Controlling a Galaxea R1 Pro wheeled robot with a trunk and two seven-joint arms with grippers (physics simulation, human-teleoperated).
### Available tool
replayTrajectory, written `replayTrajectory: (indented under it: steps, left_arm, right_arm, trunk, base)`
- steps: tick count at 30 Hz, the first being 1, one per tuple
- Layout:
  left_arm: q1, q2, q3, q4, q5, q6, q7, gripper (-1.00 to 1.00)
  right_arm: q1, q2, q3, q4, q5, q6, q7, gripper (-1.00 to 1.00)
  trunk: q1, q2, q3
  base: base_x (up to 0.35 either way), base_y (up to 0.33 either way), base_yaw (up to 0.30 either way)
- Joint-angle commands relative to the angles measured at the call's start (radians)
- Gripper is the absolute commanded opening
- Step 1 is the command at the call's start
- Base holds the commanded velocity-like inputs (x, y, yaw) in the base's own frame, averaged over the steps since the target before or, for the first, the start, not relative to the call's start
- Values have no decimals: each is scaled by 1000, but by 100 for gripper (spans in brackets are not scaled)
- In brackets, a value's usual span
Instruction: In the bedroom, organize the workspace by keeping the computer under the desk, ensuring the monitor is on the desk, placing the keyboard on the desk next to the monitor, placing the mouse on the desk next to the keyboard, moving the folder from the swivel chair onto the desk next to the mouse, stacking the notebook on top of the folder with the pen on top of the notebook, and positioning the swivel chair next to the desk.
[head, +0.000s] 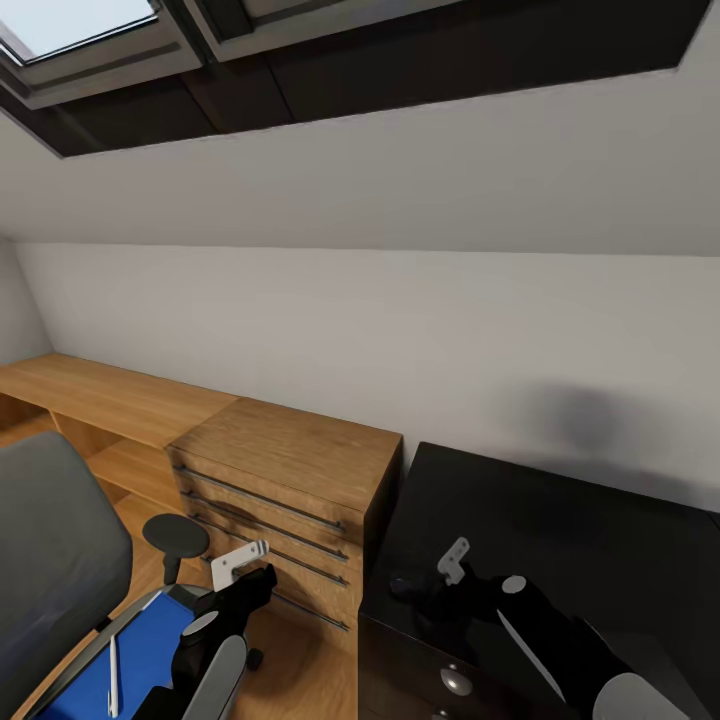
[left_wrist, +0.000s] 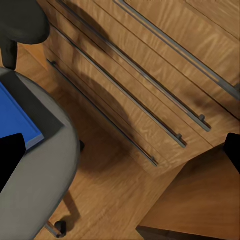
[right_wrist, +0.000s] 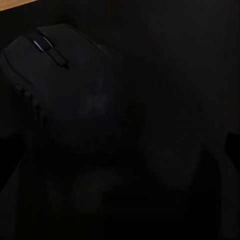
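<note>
A grey swivel chair (head: 50, 560) stands at the lower left, with a flat blue folder (head: 130, 665) on its seat and a white pen (head: 113, 680) lying on the blue surface. My left gripper (head: 262, 582) hovers open beside the chair's round armrest (head: 175, 535). Its wrist view shows the seat (left_wrist: 50, 175) and the folder's corner (left_wrist: 15, 115). Over the black desk (head: 560, 530), my right gripper (head: 405, 585) is open. A black mouse (right_wrist: 65, 85) lies on the dark top just ahead of the fingers, not between them.
A wooden drawer unit (head: 290, 480) with long metal handles (left_wrist: 135, 95) stands between the chair and the black desk. A low wooden counter (head: 100, 395) runs along the white wall to the left. Skylights sit in the sloped ceiling above.
</note>
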Motion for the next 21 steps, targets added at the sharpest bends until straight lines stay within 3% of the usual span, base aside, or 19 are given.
replayTrajectory:
  steps: [1, 17, 21]
  left_arm:
    - [-1, 0, -1, -1, 6, 3, 8, 100]
    - [-1, 0, -1, -2, 8, 3, 8, 100]
    - [13, 0, -11, -36, 8, 4, 8, 100]
  right_arm:
    - [-1, -1, 3, -1, -3, 6, 0, 100]
    - [-4, -1, 3, 0, -3, 3, 0, 100]
    - [-4, -1, 4, 0, -3, 3, 0, 100]
  trunk:
    - [0, -1, -1]
    - [0, -1, -1]
    - [0, -1, -1]
  base:
    - [0, 0, 0]
    - [0, 0, 0]
    - [0, 0, 0]
